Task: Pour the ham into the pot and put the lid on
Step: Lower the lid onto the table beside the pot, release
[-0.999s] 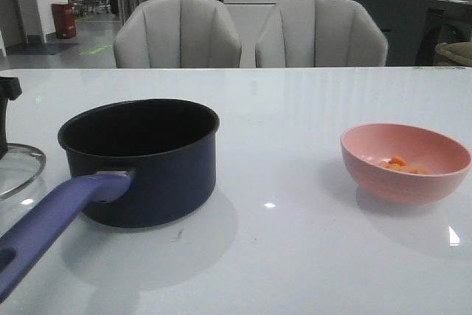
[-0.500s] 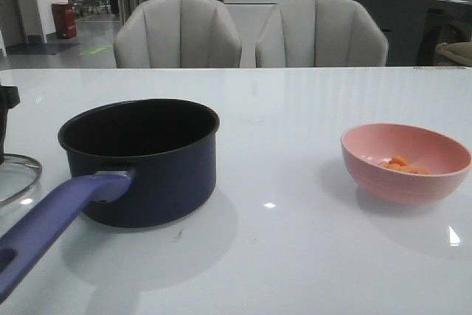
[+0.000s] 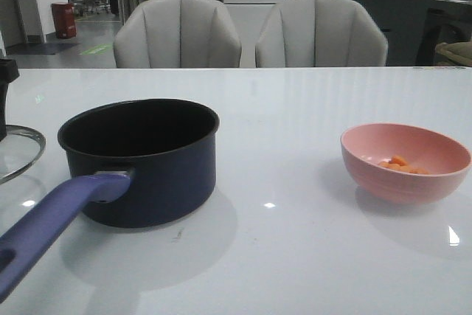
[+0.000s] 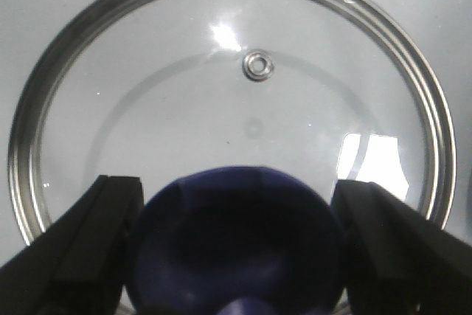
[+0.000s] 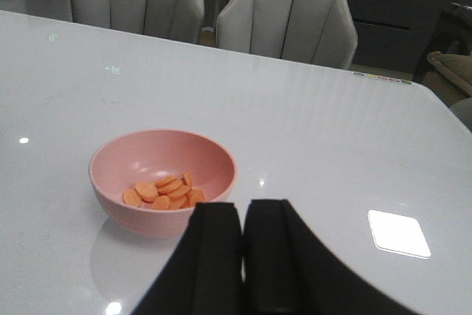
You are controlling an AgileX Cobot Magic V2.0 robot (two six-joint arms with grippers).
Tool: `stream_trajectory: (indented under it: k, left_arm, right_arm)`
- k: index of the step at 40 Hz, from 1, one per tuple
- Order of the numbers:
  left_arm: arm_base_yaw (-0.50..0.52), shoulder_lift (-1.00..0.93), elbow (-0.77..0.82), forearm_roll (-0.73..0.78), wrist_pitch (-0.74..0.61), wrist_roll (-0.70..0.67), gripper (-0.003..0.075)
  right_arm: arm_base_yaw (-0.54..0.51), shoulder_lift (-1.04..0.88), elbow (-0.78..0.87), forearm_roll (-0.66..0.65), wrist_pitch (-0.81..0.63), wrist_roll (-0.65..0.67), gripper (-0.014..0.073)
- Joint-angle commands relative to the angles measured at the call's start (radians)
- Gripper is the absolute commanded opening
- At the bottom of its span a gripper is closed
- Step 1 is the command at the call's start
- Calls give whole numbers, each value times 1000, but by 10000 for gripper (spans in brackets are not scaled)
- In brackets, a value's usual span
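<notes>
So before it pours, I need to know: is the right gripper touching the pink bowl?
Apart. The right wrist view shows the right gripper, jaws closed, with bare table between it and the pink bowl.

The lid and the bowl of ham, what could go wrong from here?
The left gripper straddles the lid knob while the ham is in the bowl, so covering the pot now would shut the ham out. The pot's long handle juts toward the robot and could be knocked.
</notes>
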Motion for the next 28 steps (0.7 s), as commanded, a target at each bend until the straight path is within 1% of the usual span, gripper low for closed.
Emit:
stream_trajectory:
  k: [1, 9, 24, 28]
  left_arm:
    - [-4, -52, -1, -22, -37, -1, 500]
    - [-4, -26, 40, -22, -56, -1, 500]
    - [-29, 5, 44, -9, -63, -1, 505]
    - [-33, 5, 44, 0, -61, -1, 531]
  right_arm:
    - [0, -20, -5, -13, -76, -4, 169]
    - [0, -20, -5, -13, -76, -4, 169]
    - [-1, -20, -5, -13, -75, -4, 169]
    - [-1, -20, -5, -13, -75, -4, 169]
